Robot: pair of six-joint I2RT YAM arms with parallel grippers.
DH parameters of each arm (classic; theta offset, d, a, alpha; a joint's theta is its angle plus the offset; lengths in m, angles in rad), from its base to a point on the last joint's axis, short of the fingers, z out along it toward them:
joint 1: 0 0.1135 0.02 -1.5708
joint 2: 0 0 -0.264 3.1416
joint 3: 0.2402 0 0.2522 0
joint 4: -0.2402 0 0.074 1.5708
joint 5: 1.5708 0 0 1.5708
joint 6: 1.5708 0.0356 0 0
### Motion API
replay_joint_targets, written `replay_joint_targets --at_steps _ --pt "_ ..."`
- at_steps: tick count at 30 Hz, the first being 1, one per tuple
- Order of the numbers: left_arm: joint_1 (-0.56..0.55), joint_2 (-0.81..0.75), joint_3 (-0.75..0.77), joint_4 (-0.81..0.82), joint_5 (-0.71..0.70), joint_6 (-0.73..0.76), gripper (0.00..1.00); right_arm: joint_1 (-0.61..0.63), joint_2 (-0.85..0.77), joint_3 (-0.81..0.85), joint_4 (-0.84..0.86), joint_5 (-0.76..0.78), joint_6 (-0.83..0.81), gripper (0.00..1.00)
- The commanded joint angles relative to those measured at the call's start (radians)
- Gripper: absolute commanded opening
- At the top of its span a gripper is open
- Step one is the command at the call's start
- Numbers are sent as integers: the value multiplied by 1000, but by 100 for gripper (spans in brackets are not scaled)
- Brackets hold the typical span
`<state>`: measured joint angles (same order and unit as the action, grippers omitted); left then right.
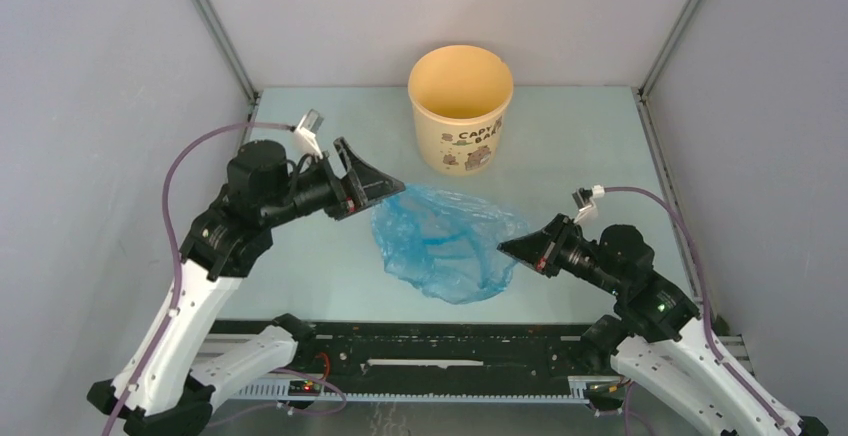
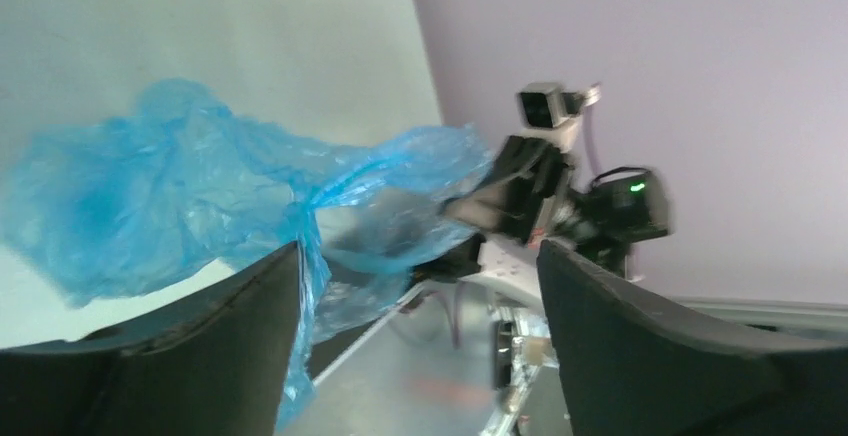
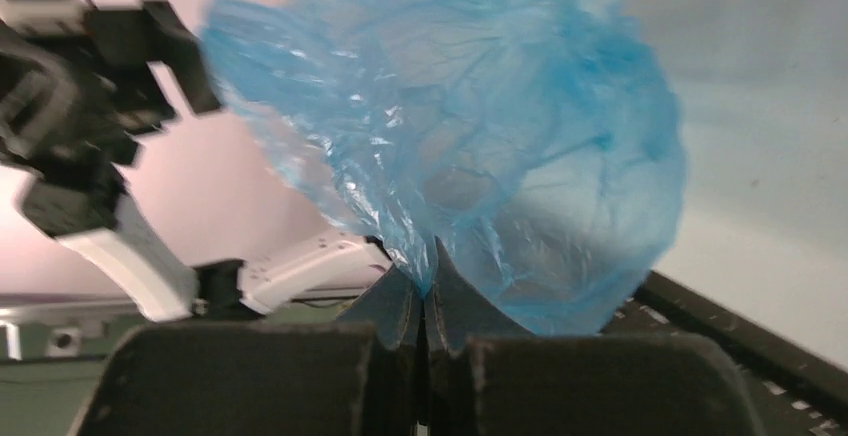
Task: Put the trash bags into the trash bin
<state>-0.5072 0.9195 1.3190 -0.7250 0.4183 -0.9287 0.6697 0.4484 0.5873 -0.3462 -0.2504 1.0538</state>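
Item: trash bag (image 1: 445,246), light-blue film, crumpled. It is hanging bunched between the two tools, just ahead of each, over the surface (image 1: 300,286); the right tool is holding it up clear. Right tool (image 1: 507,247): the fingers are pressing together on a fold of film at the tip, with the rest ballooning out ahead. Left tool (image 1: 388,188): the jaws are standing wide apart and holding nothing, with a film edge hanging beside one finger. Step in hand, as judged: securing the bag for carrying. The next move is calling for the left tool to close on that near edge, then for both to carry the film forward over the rim. Trash bin (image 1: 460,106): standing upright beyond both tools, just past the bag, showing nothing inside.
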Motion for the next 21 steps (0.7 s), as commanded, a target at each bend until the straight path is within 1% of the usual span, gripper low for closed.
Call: replay_joint_targets --at_steps 1,3,8,11,16,18,21 --pt "7 -101 -153 -28 -92 135 95 -29 31 108 -110 23 227 0" --pt "6 -139 -251 -18 -77 136 100 -46 63 130 -120 -10 268 0" --pt "4 -244 -477 106 -41 53 100 -52 131 211 -171 -23 233 0" --pt "4 -261 -542 134 -47 22 100 -65 153 217 -153 -48 232 0" --pt "4 -305 -612 152 -61 17 100 -84 192 232 -131 -74 223 0" --pt "4 -345 -674 210 -36 10 100 -97 209 232 -106 -90 229 0" --pt "4 -408 -790 374 23 -27 100 -118 237 237 -59 -118 237 0"
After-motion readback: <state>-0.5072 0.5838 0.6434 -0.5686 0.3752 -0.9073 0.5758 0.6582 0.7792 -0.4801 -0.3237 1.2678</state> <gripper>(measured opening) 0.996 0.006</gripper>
